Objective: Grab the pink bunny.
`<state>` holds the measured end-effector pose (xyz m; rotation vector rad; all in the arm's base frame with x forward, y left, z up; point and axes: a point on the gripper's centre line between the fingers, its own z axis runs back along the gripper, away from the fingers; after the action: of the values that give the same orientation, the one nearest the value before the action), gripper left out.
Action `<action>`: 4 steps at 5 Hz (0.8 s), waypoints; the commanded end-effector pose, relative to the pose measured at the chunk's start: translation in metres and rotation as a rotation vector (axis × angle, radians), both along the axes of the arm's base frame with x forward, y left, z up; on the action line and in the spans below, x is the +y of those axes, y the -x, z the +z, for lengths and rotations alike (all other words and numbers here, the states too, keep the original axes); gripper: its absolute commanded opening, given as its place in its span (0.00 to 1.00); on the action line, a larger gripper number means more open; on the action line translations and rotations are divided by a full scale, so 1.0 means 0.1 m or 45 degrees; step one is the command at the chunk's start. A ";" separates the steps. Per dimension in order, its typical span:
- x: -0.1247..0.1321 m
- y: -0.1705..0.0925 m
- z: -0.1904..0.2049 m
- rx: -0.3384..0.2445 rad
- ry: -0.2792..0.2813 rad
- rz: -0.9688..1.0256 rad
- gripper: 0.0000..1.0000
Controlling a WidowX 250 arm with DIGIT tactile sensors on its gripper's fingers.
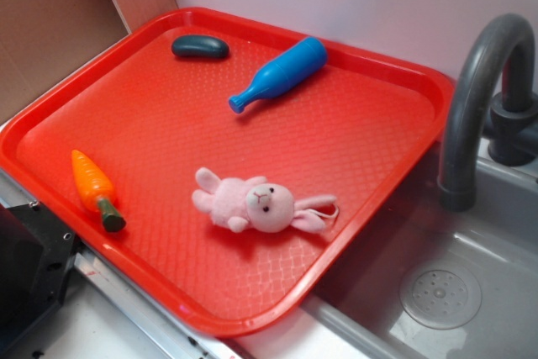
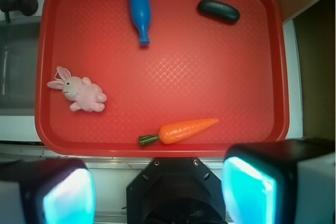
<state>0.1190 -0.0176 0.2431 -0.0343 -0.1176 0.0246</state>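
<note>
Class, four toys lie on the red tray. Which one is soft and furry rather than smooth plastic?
The pink bunny, lying near the tray's sink-side edge. The carrot, blue bottle and dark oval piece all look smooth and hard.

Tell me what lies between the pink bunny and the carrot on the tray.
Nothing: in the wrist view only bare red tray separates the pink bunny from the carrot. The exterior view agrees.

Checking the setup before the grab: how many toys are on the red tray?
4: pink bunny near the sink-side edge, carrot at the front edge, blue bottle and dark oval toy along the back.
</note>
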 end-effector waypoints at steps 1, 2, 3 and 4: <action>0.00 0.00 0.00 0.000 0.000 0.000 1.00; -0.16 -0.26 -0.12 -0.019 -0.057 -0.318 1.00; -0.39 -0.50 -0.29 -0.066 -0.118 -0.635 1.00; -0.63 -0.63 -0.52 -0.093 -0.135 -0.952 1.00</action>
<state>0.1840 -0.0756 0.1835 0.0278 -0.1398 -0.7227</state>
